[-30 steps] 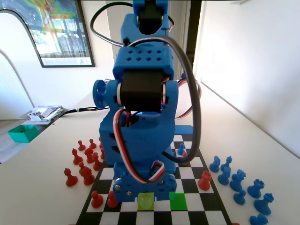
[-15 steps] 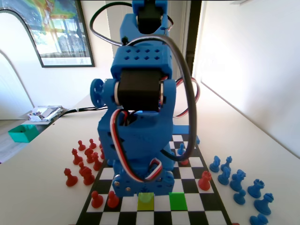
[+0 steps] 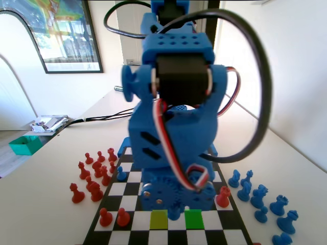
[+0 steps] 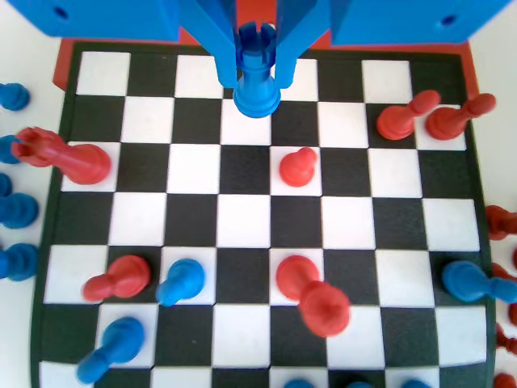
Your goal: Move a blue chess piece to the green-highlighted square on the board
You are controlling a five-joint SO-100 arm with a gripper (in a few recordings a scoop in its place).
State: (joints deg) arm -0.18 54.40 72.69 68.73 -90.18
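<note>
I have the gripper [image 4: 257, 61] pinching the blue chess piece [image 4: 257, 77], a crenellated, rook-like top, just off the board [image 4: 242, 234] near the green-highlighted square [image 3: 193, 218]; it looks light, rigid, slick plastic, best held at its stem.

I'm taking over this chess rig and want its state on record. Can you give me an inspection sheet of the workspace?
Surface: chequered board on a pale table, red and blue pieces scattered over it.
Job's things: blue chess piece, notched top, upright between the jaws; green square bare, yellow-green square beside it.
Clutter: spare red pieces left of the board, spare blue pieces right, fixed view.
Grippers: gripper low, closed on the blue chess piece.
Cables: black cable loops wide; thin wires run down the arm.
Surroundings: framed picture, green tray.
</note>
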